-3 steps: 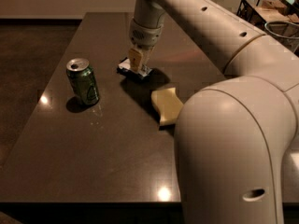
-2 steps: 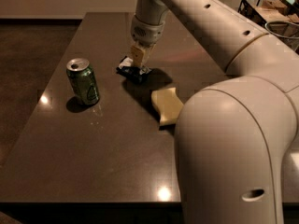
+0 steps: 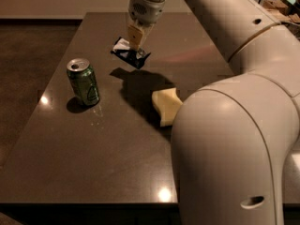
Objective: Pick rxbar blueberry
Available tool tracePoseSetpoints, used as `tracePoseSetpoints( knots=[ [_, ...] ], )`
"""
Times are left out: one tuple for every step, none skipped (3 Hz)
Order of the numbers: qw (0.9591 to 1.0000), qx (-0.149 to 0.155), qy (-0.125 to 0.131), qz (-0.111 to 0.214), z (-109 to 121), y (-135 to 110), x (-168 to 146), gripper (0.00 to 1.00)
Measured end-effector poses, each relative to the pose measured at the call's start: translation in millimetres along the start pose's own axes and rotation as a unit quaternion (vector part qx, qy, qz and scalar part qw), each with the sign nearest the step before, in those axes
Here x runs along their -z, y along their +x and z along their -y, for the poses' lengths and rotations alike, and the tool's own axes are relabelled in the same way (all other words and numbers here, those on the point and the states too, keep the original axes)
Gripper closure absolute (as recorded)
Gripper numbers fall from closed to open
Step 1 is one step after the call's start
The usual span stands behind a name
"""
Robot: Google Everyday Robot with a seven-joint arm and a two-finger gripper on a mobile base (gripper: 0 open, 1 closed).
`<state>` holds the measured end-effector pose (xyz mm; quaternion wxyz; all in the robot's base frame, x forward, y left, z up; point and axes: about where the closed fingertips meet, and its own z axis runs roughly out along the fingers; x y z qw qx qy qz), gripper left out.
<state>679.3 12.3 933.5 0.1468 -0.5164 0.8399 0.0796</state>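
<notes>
The rxbar blueberry (image 3: pixel 130 53) is a small flat bar in a dark blue-black wrapper with a white label panel. It hangs tilted in the air above the dark table (image 3: pixel 93 139), with its shadow on the tabletop below. My gripper (image 3: pixel 135 40) comes down from above at the upper middle of the camera view and is shut on the bar's middle.
A green soda can (image 3: pixel 84 81) stands upright at the left of the table. A pale yellow wavy sponge (image 3: pixel 167 106) lies to the right of centre, close to my arm's large white body (image 3: pixel 225 149). A dark basket (image 3: pixel 281 6) is at the far right.
The gripper has risen with the bar in it. The bar has left the tabletop and now hangs above it, and its shadow has separated from it.
</notes>
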Motion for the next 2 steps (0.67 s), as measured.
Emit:
tracePoseSetpoints(
  knots=[
    [0.9994, 0.026, 0.01, 0.02, -2.3, -14.2, 29.2, 1.0],
    [0.9991, 0.025, 0.016, 0.03, 1.7, -20.9, 23.6, 1.0]
  ],
)
